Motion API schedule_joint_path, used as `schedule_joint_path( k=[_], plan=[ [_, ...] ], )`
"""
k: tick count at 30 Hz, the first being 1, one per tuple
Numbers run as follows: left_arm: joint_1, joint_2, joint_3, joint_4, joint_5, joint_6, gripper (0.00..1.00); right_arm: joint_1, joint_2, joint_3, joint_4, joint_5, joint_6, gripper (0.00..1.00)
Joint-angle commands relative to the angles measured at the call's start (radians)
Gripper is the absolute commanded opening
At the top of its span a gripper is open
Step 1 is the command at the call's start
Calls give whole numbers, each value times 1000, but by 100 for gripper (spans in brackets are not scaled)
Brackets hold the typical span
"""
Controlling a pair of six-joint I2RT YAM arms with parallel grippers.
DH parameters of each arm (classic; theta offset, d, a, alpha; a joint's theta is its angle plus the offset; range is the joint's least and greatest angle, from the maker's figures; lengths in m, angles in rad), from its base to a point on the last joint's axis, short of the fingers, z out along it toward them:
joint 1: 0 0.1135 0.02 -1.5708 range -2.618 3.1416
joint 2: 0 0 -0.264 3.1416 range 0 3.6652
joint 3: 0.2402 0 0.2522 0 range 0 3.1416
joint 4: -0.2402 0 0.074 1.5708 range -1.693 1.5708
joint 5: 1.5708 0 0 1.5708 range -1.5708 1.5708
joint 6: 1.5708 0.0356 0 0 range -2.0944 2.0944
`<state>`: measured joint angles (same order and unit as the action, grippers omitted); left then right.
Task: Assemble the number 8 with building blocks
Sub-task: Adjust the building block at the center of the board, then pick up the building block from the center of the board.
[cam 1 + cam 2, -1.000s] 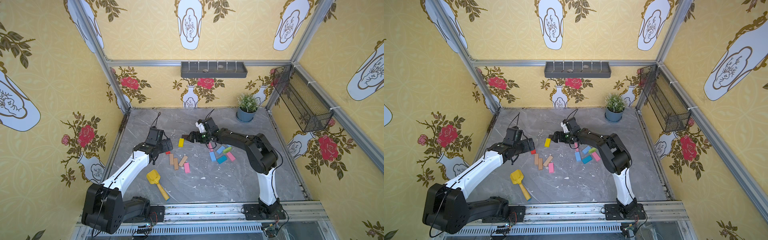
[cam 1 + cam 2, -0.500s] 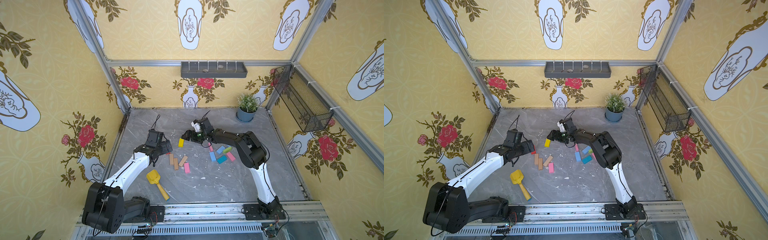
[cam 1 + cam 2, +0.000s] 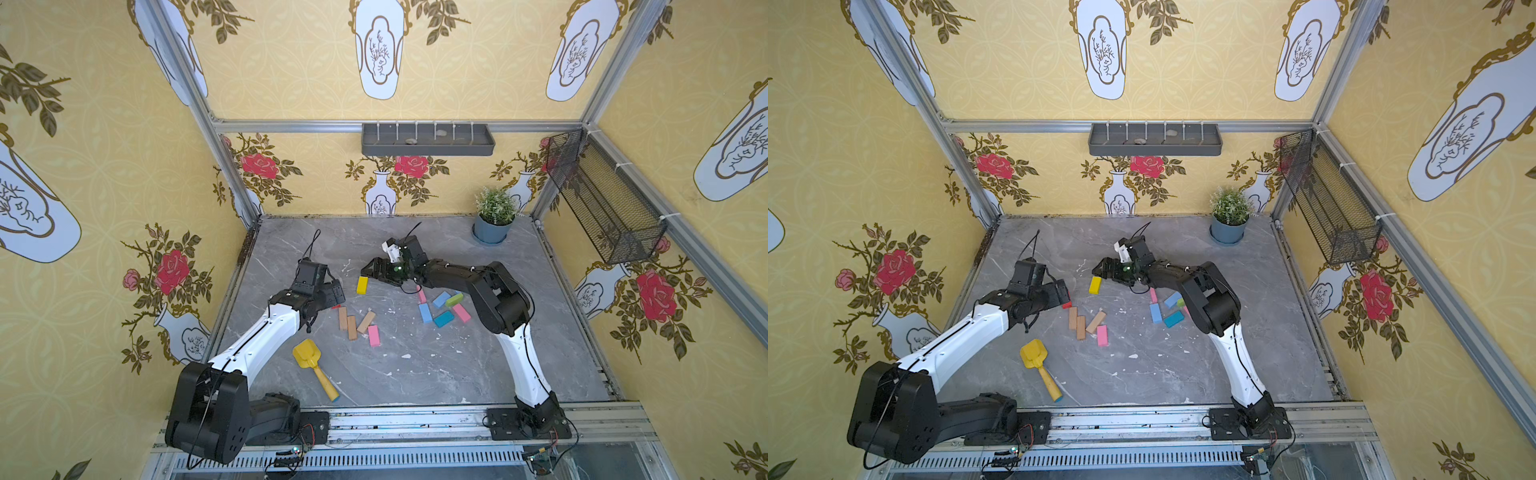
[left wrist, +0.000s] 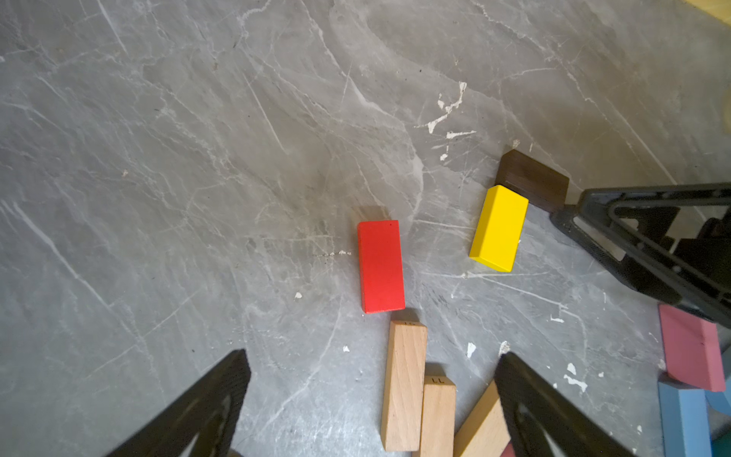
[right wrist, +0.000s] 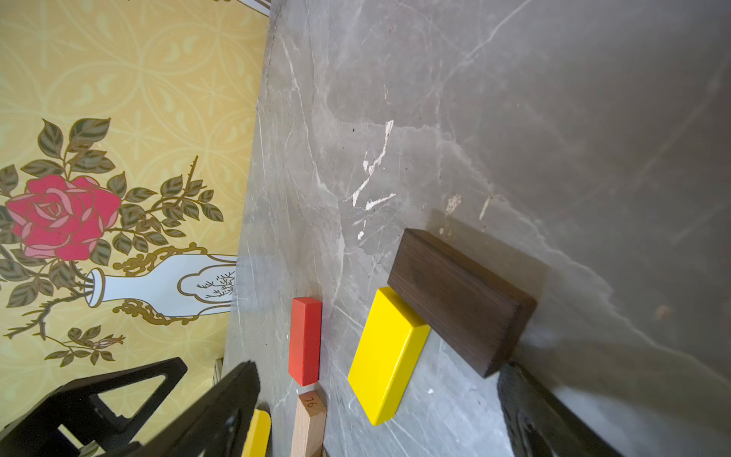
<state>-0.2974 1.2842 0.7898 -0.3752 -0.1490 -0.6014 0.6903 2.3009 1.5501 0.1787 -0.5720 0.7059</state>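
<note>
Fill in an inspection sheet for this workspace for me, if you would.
Surface: grey table, white chips scattered.
Job's things: no 8 yet; yellow block touches brown block; red block lies flat; three tan blocks lie by a pink block; mixed group of blue, teal, green and pink.
Clutter: shovel, plant.
Grippers: left gripper open, empty, over red and tan blocks; right gripper open, empty, by yellow and brown blocks.
Cables: wrist cable loops free on each arm; wires at the front rail.
Surroundings: floral walls, shelf, basket.
</note>
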Motion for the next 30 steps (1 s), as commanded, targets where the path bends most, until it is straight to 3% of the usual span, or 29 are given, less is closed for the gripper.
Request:
schedule_joint_path(
  k=[1,22,30],
  plan=[
    [1,17,-4,8,7,4,98,-9,-10,-21,-68,40,4,98],
    [1,310,111,-8,63,17,73,-37,-505,-330,-88,184,-138,98],
    [1,395,161,-7,63,25,62,-41,-615,-415,-114,210,-153,97]
  ],
)
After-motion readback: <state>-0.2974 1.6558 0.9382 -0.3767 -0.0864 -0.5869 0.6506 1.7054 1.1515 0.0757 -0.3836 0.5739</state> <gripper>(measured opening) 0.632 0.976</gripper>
